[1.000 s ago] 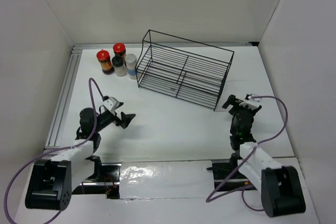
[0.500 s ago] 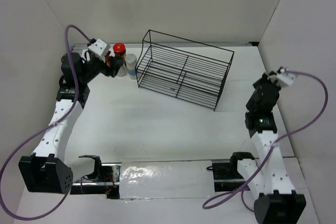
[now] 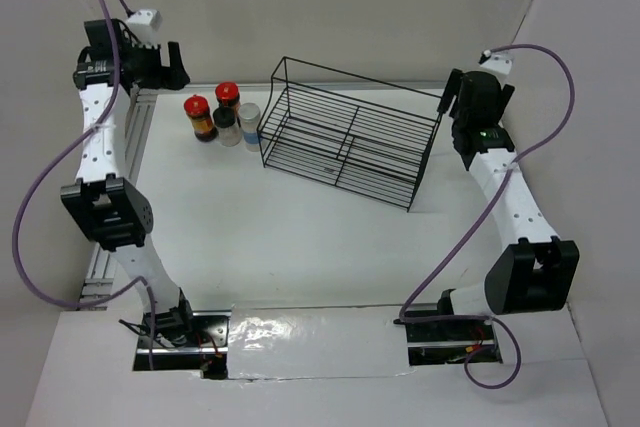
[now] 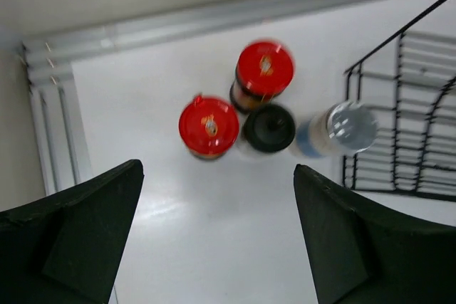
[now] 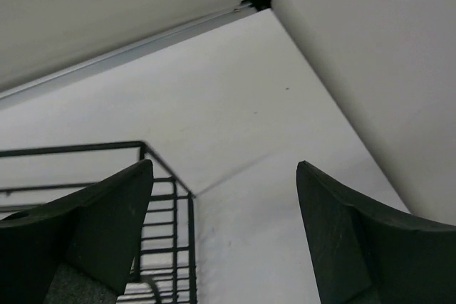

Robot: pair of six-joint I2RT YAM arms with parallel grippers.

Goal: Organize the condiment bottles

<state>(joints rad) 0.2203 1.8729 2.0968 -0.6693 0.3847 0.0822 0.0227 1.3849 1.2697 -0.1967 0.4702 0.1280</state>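
Work is all ahead: two red-capped brown jars, a black-capped clear jar and a white-capped jar stand clustered beside the black wire rack, none inside it. My left pincer and right pincer both gape, released.

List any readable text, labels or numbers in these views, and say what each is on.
No text is legible in any view.
nearer red cap: small gold emblem, blurred, unreadable.
farther red cap: a similar emblem, blurred, unreadable.
jar labels: too small to read.
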